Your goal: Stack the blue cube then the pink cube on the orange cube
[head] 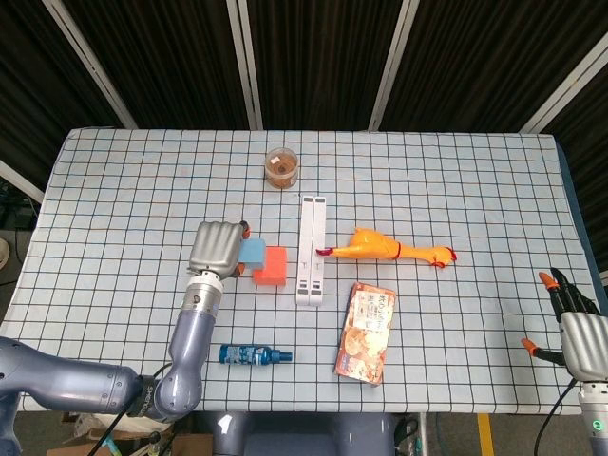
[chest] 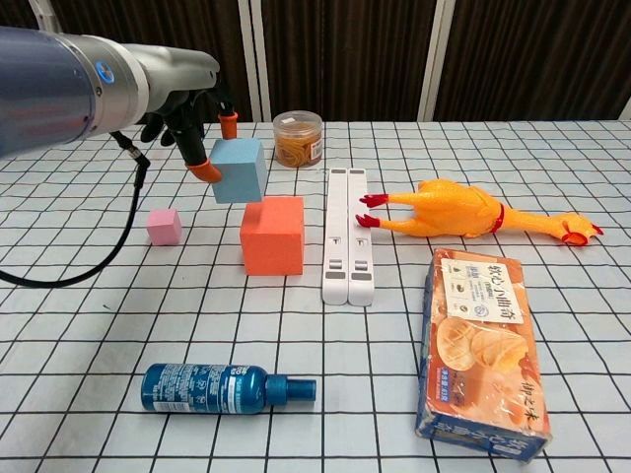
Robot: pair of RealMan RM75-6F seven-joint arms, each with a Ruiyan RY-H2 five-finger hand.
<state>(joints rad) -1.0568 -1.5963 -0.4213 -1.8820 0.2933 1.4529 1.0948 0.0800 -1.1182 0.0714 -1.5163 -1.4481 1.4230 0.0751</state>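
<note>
While my left hand [chest: 187, 103] grips the blue cube [chest: 240, 169] in its fingers [chest: 205, 170], the cube hangs just above the orange cube's [chest: 272, 235] ten o'clock corner. At nine o'clock from the orange cube, the pink cube [chest: 164, 227] sits on the tabletop [chest: 552, 187]. My right hand [head: 573, 323] holds nothing, fingers spread.

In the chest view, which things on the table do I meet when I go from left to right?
Pink cube → orange cube → white bar → rubber chicken.
</note>
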